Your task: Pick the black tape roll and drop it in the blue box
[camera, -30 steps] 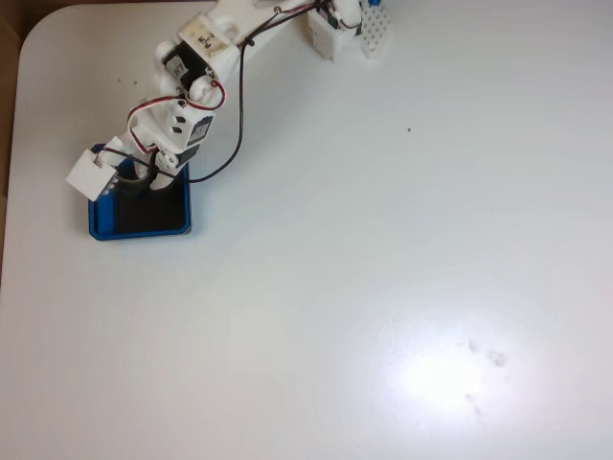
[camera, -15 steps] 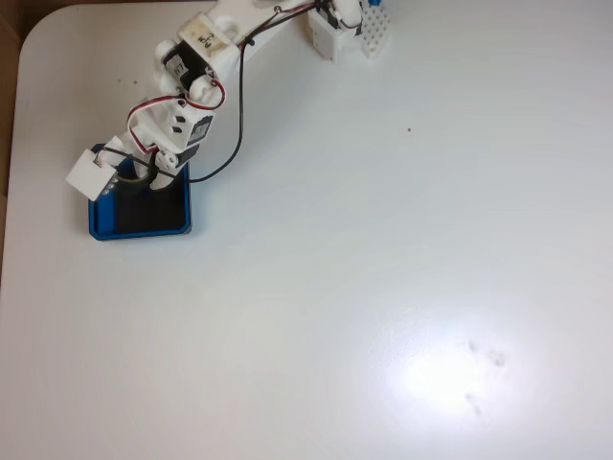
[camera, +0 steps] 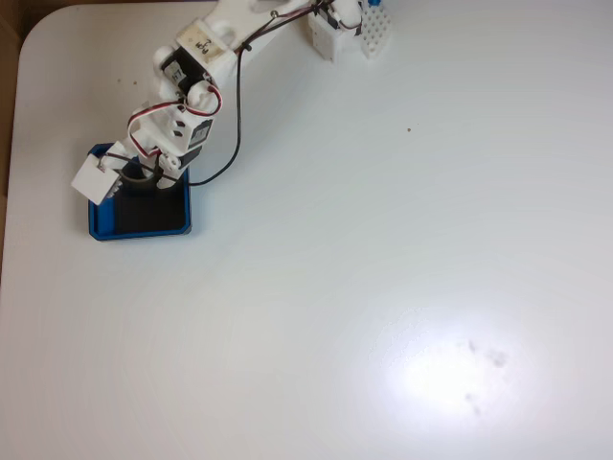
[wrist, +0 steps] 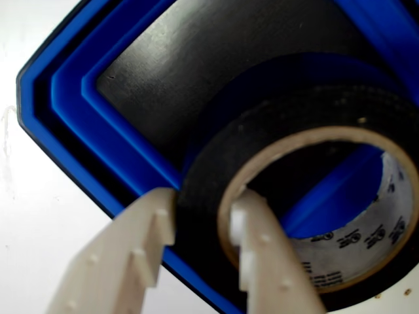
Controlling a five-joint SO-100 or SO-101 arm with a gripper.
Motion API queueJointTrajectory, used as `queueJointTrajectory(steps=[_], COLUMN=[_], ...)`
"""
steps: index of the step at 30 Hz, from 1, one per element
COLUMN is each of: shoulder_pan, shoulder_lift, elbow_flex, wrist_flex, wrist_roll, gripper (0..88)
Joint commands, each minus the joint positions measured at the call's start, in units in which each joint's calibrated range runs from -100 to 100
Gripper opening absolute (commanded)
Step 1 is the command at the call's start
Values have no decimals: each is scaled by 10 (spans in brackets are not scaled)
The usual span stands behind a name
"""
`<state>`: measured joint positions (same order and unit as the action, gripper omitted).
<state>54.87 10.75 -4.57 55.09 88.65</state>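
In the wrist view the black tape roll (wrist: 209, 163) with its tan inner rim hangs tilted over the blue box (wrist: 72, 98), above its black floor. My gripper (wrist: 201, 206) is shut on the roll's wall, one white finger (wrist: 131, 261) outside the band and the other inside the ring. In the fixed view the gripper (camera: 146, 180) sits over the upper left part of the blue box (camera: 144, 233) at the table's left side. The tape roll (camera: 137, 178) shows there as a dark patch under the wrist.
The white arm reaches down from its base (camera: 335, 29) at the top edge, trailing a black cable (camera: 235, 115) beside the box. The white table (camera: 383, 240) spreads wide to the right and front. Its left edge (camera: 8, 192) runs close to the box.
The gripper and roll have shifted slightly over the box, and more of the box's upper left corner shows now. The grip on the roll is unchanged.
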Motion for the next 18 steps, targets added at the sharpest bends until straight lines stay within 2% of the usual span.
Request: queueJointTrajectory(steps=[1, 18], shoulder_pan=[-2, -2], shoulder_lift=[1, 41], elbow_flex=[-48, -44], wrist_flex=[-4, -60], wrist_roll=[-1, -2], gripper=[12, 12])
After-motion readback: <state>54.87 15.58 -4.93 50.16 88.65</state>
